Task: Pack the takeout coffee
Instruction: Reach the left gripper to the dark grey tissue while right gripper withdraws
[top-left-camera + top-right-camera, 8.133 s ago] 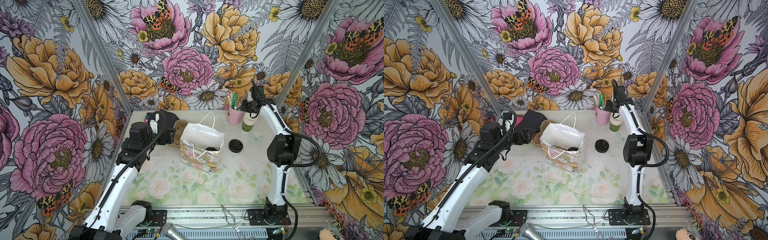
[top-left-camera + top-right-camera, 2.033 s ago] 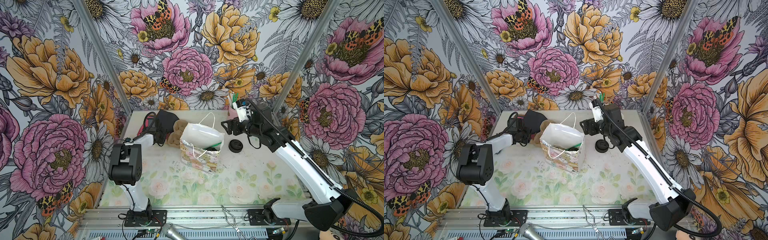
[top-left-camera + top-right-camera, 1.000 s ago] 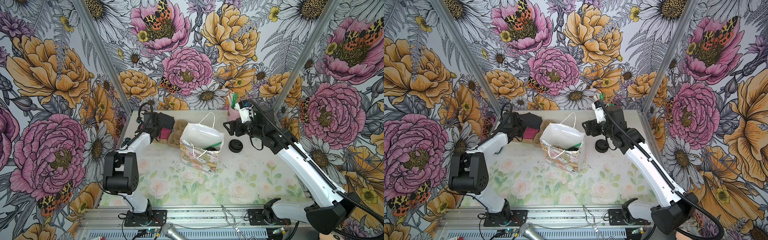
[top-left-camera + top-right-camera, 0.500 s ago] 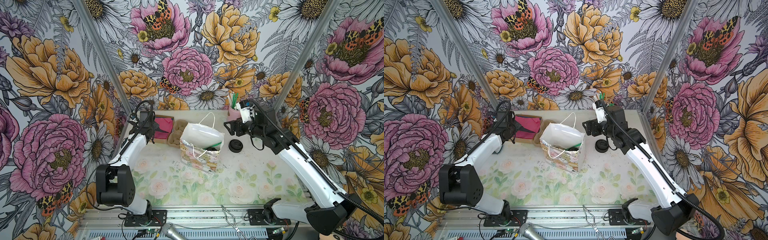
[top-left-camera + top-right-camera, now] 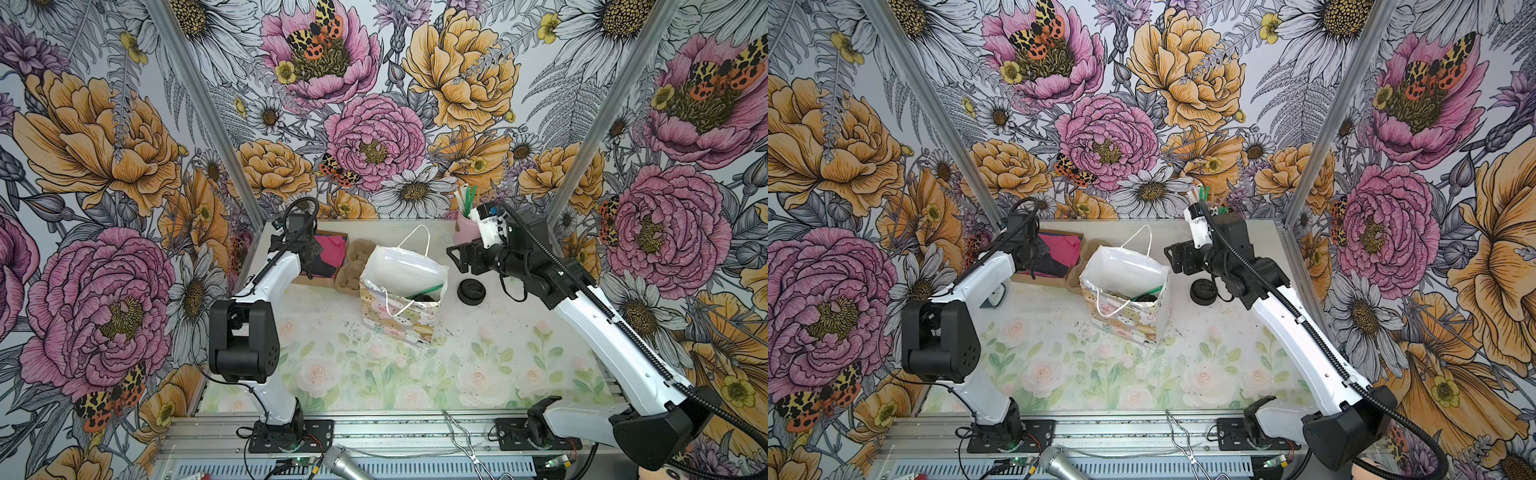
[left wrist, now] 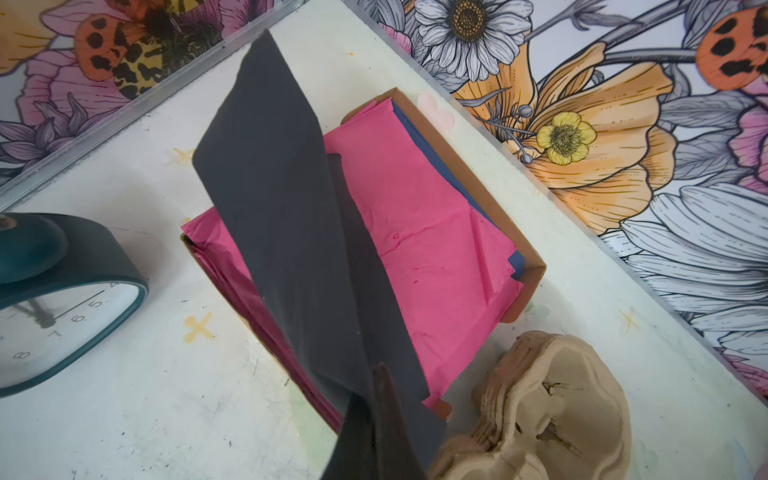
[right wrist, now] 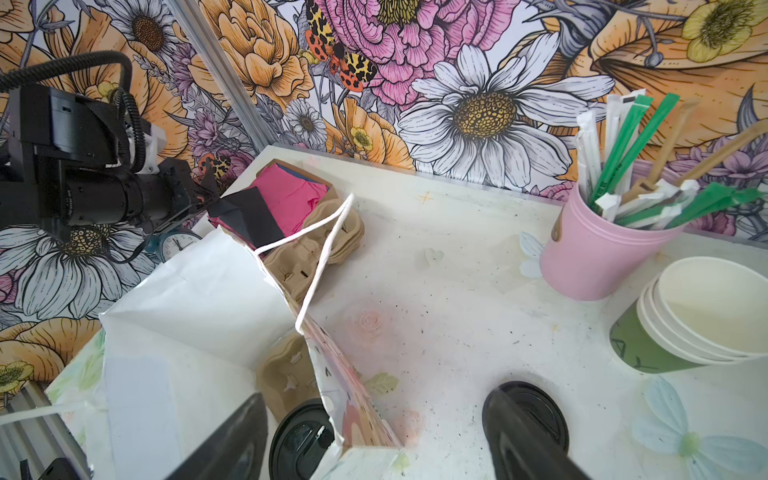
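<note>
Black tissue is what I'm watching right now: my left hand (image 6: 376, 386) is pressed together on the corner of a dark tissue sheet (image 6: 291, 216), which is hanging lifted above the cardboard box (image 6: 528, 266) while the pink tissue (image 6: 415, 232) is lying flat inside it. Over on the other side, my right hand (image 5: 457, 258) is hovering with its jaws spread wide and nothing between them, just beside the mouth of the gift bag (image 5: 399, 324) and above the loose black lid (image 5: 471, 291) sitting on the tabletop (image 5: 478, 345). The takeout coffee (image 7: 301, 434) is already down in the bag; I'm only seeing its black lid from above, next to a brown cup carrier (image 7: 282, 374), and I can't tell whether it is seated in that carrier. A green straw (image 5: 424, 289) is leaning inside the bag too. So I'm judging the main packing as done, with the drink and its extras in place. What's left, as I'm reading it, is bringing this sheet across and tucking it into the open bag, and the thin paper is looking likely to flop or tear if I'm rushing.
</note>
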